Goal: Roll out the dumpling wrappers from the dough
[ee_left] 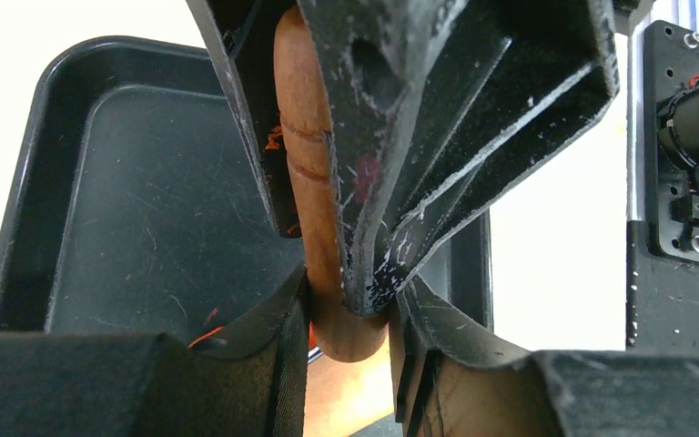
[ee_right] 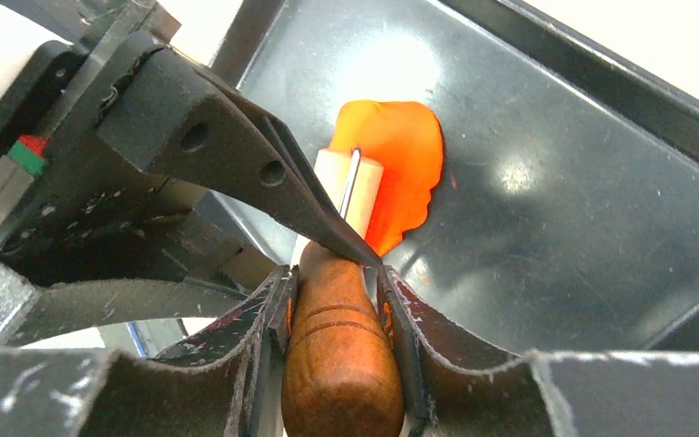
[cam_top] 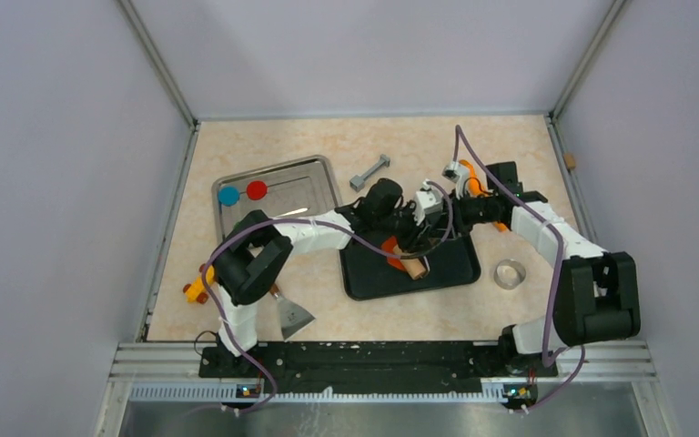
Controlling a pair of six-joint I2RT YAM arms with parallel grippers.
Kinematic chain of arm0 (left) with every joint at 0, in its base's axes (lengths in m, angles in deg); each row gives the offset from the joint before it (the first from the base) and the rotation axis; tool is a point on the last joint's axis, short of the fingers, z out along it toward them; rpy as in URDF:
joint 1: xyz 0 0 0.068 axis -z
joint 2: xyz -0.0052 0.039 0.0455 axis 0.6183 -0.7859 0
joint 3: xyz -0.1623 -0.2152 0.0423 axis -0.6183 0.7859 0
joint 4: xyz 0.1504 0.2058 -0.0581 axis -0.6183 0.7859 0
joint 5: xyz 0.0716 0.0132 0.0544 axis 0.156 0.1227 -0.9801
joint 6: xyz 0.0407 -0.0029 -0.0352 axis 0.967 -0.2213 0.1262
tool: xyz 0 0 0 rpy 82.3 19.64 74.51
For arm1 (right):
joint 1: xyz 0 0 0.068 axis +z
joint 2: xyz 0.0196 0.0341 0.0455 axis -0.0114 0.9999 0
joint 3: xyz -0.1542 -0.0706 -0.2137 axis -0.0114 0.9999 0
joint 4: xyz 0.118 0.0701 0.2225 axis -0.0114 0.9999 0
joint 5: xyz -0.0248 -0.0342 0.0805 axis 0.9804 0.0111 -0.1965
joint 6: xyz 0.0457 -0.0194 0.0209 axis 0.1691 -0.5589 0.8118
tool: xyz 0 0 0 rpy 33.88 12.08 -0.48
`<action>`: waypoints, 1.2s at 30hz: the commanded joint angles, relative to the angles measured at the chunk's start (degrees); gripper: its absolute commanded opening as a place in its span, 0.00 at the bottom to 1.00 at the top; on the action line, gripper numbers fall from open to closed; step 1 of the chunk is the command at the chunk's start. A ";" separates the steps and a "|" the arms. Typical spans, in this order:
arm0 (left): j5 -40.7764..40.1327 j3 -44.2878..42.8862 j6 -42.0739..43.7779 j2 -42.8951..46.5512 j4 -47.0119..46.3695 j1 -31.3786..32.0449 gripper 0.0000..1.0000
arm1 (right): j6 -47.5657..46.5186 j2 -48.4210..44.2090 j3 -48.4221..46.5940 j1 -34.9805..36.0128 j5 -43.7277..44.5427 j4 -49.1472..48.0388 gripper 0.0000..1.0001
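Firmly, both jaws grip the rolling pin (ee_right: pixel 337 364) — dough (ee_right: pixel 402 155) sits clear of the tray (ee_right: pixel 619 80) walls.

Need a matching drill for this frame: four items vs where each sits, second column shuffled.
1. dough
2. blue wrapper
3. metal ring
4. scraper

A. in the steel tray
B. on the table, right of the black tray
C. on the table, near edge, left of the black tray
D. in the black tray

Pairs: 1-D, 2-A, 3-B, 4-C
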 commanded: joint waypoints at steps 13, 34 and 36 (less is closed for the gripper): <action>-3.22 12.49 3.69 4.84 2.18 -2.94 0.00 | -7.54 7.86 5.54 3.58 5.12 -5.49 0.00; 0.02 2.24 5.88 12.80 11.15 -6.42 0.00 | 5.69 6.31 -12.39 4.77 -1.50 -5.20 0.00; 0.34 0.29 6.17 12.03 10.96 -6.52 0.00 | 6.77 5.97 -14.45 4.69 -1.66 -4.80 0.00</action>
